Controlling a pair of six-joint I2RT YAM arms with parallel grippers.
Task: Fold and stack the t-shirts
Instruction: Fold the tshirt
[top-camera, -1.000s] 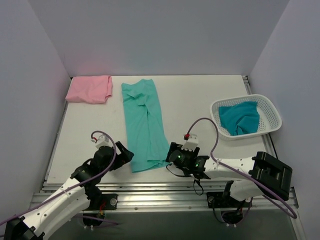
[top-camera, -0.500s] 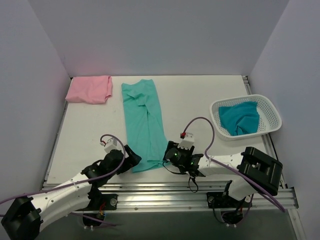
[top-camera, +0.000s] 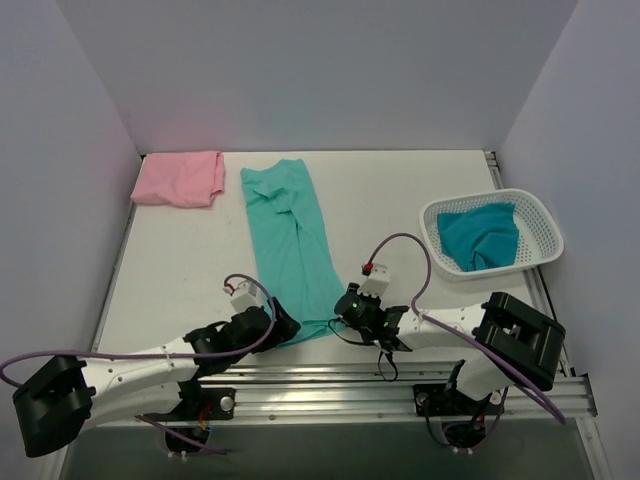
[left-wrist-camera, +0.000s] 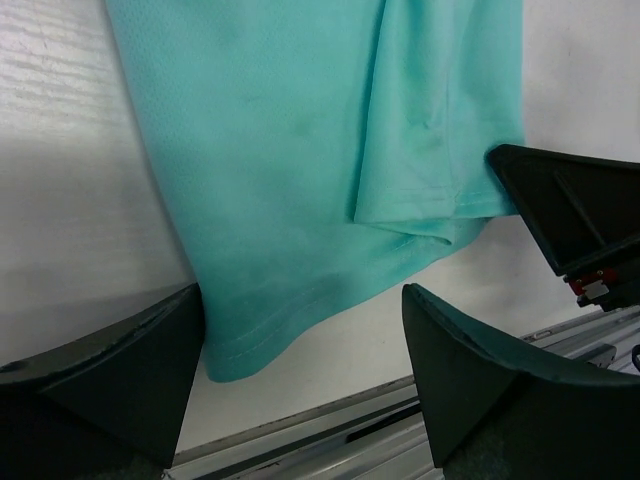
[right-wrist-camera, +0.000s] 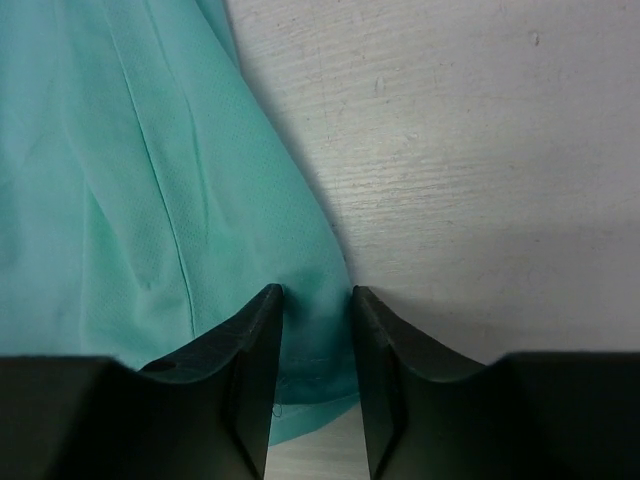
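A light mint-green t-shirt, folded into a long strip, runs from the back of the table to its near edge. My left gripper stands open over the near-left hem corner, its fingers either side of bare table and cloth. My right gripper is at the near-right corner, jaws drawn in on the mint cloth with the hem pinched between them. A pale pink t-shirt lies folded at the back left. A darker teal t-shirt is bunched inside the basket.
The white mesh basket stands at the right edge of the table. A metal rail runs along the near edge just behind both grippers. The right gripper's dark finger shows in the left wrist view, close by.
My left gripper has slid right up to the shirt's near-left corner. The right gripper's jaws have narrowed from wide onto the near-right hem corner.
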